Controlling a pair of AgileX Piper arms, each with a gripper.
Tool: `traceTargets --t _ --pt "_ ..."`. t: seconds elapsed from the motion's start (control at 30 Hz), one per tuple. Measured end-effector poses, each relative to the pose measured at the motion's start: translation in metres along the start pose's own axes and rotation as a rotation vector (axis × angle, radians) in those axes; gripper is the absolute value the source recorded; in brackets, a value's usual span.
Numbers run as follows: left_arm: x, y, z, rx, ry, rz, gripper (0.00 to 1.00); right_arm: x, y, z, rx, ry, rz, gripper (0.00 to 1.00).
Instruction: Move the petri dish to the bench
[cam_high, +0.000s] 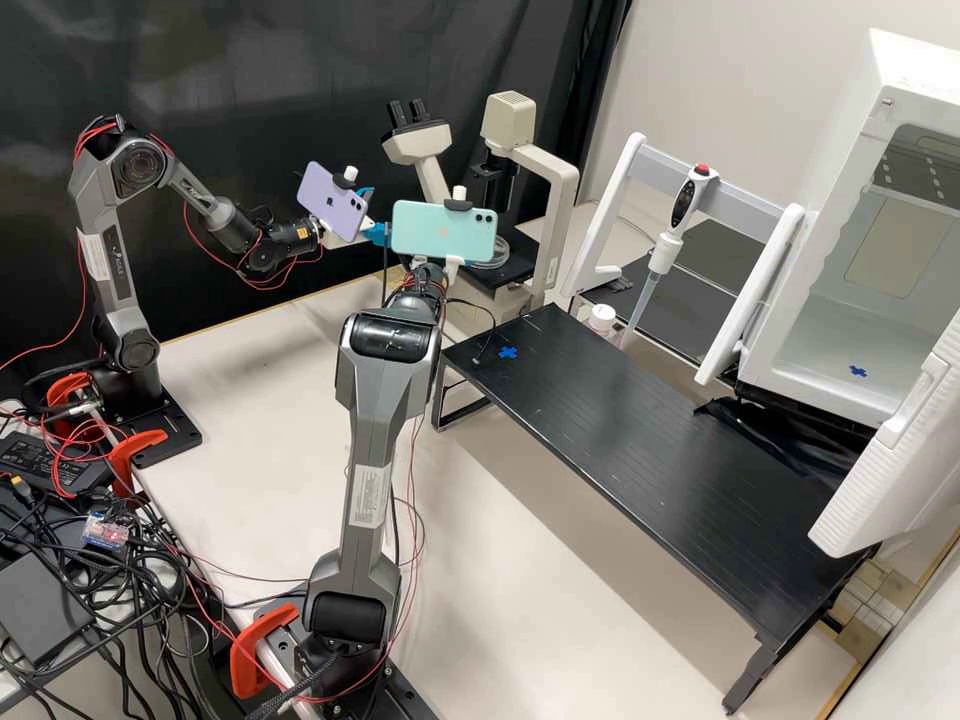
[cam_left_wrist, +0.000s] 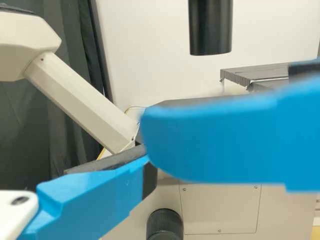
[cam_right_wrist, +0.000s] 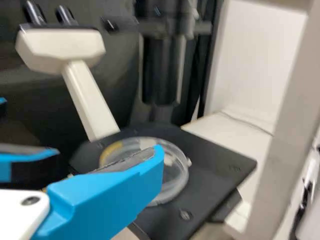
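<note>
- Currently the petri dish (cam_right_wrist: 173, 189) lies flat on the black stage (cam_right_wrist: 215, 162) of the microscope (cam_high: 561, 195), not on the black bench (cam_high: 640, 440).
- The right gripper (cam_high: 452, 268) is open and grips nothing. Its arm stands in the foreground of the high view, and in the right wrist view one of its fingers (cam_right_wrist: 112, 192) reaches across part of the dish; whether it touches the dish, I cannot tell.
- The left gripper (cam_high: 377, 212) is open too, its fingers apart with nothing between them. It is beside the microscope, near the other gripper.
- A purple phone (cam_high: 334, 205) is mounted on the left arm and a light green phone (cam_high: 444, 232) on the right arm.
- One blue cross (cam_high: 508, 352) marks the end of the black bench nearer the microscope; a second blue cross (cam_high: 858, 371) is inside the white cabinet (cam_high: 790, 345), whose door (cam_high: 885, 475) stands open.
- Behind the bench, a pipette (cam_high: 662, 255) hangs upright, slightly tilted, on a stand (cam_high: 745, 200), with a white bottle (cam_high: 602, 318) near its tip.
- Tangled cables (cam_high: 150, 575) lie beside the arms' bases.
</note>
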Motion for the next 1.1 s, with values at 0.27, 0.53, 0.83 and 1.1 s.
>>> traceTargets --t 0.27,0.53,0.83,1.1 --pt "0.0 0.0 0.0 0.0 0.0 0.0 1.0 0.009 0.001 0.002 0.017 -0.026 0.046 1.0" --pt "0.0 0.0 0.0 0.0 0.0 0.0 1.0 0.028 0.006 0.014 0.004 -0.078 0.104 1.0" --pt "0.0 0.0 0.0 0.0 0.0 0.0 1.0 0.042 -0.001 0.029 -0.03 -0.157 0.107 1.0" --pt "0.0 0.0 0.0 0.0 0.0 0.0 1.0 0.046 -0.011 0.044 0.004 -0.231 0.098 1.0"
